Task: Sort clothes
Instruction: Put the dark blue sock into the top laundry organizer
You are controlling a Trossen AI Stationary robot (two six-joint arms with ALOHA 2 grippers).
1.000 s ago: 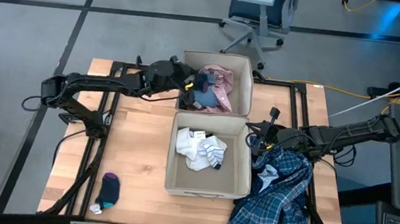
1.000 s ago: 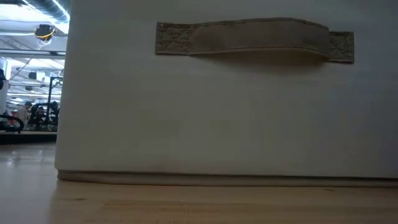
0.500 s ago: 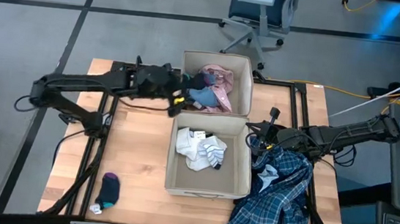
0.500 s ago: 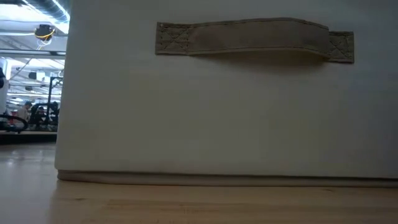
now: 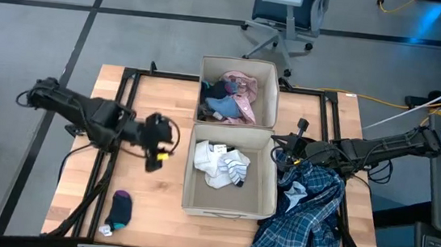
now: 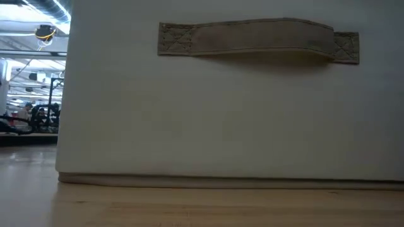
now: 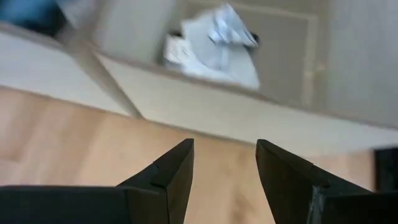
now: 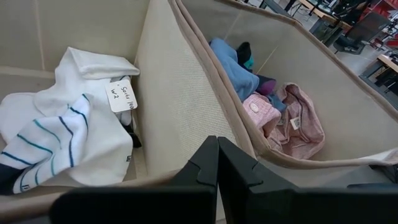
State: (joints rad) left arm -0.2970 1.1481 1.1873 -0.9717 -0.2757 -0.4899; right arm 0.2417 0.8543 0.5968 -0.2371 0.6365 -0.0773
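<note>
Table (image 5: 148, 206) of light wood carries two beige bins set one behind the other at its centre. The far bin (image 5: 270, 92) holds a pink shirt (image 5: 242, 89) along its right side and a blue garment (image 5: 220, 106) at its near left, with a dark piece at its left wall; the right wrist view shows the same pink shirt (image 8: 292, 118) and blue garment (image 8: 233, 68) beyond the shared bin walls. The near bin (image 5: 189, 177) holds white socks, one striped, with a paper tag; the same socks appear in the right wrist view. The left gripper (image 5: 156, 143) hangs above bare table just left of the near bin, jaws apart and empty; in its wrist view the two fingers (image 7: 171, 171) stand clearly separated over the wood, facing the near bin's wall. The right gripper (image 5: 287, 150) sits at the near bin's right rim, jaws together with nothing seen between them, directly above a plaid shirt (image 5: 300, 220) that lies on the table right of the near bin and hangs over the near right edge. A dark-and-teal sock (image 5: 121, 205) with a white tag lies near the table's near left corner. The low view is filled by the near bin's front wall and its handle (image 6: 252, 39).
</note>
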